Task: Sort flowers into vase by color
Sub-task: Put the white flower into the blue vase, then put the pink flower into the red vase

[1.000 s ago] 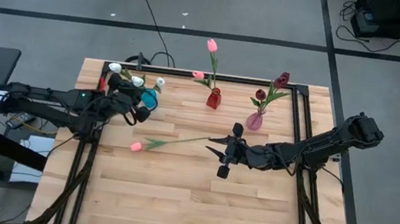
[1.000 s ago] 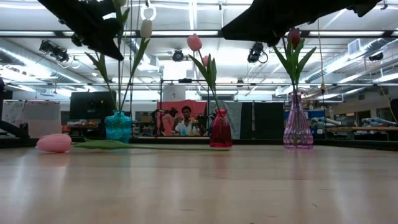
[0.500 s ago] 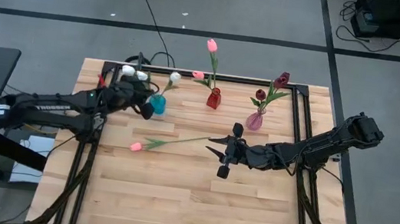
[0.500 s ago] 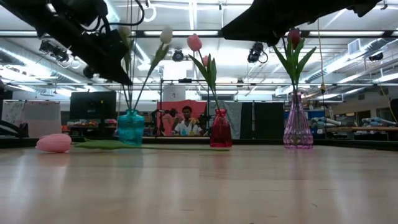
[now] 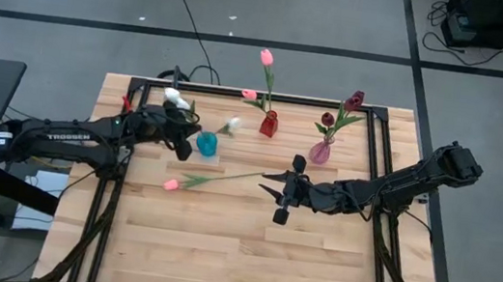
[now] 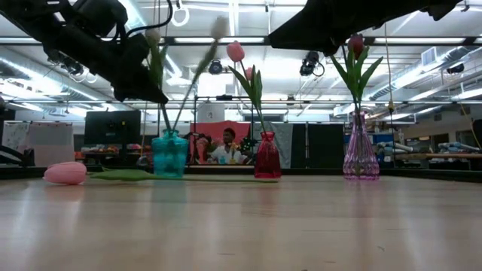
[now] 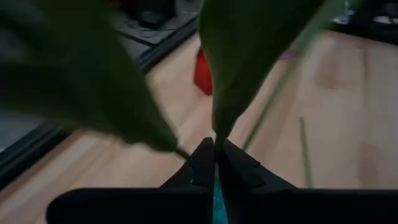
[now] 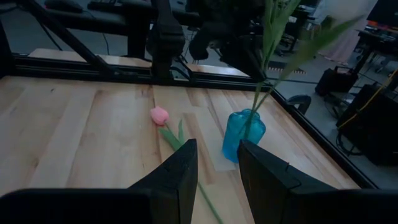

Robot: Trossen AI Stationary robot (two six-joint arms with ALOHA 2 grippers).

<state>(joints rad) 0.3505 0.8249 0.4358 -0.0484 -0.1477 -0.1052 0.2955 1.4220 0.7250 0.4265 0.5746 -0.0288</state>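
On the table [image 5: 218,244] a pink tulip [image 5: 171,185] lies flat, its stem well below the half-open fingers of the right hand [image 5: 286,190]. Behind it the left hand [image 5: 184,139] pinches white tulips [image 5: 231,124] standing in the blue vase [image 5: 206,144]. Farthest, the red vase [image 5: 268,124] holds pink tulips, the purple vase [image 5: 320,152] maroon ones.

Artificial tulips were seen partly sorted into three glass vases, with one left on the wooden table.

White-headed tulips [image 5: 231,124] on thin green stems were stood, leaning, in a teal glass vase [image 5: 206,144] at the table's left rear. Two pink-headed tulips [image 5: 266,57] were held upright in a small red glass vase [image 5: 268,124] at the middle rear. Dark maroon tulips [image 5: 353,101] with green leaves were set in a pale pink glass vase [image 5: 320,152] to the right. A single pink tulip [image 5: 171,185] was laid flat near the table's middle, its long stem stretched rightward.
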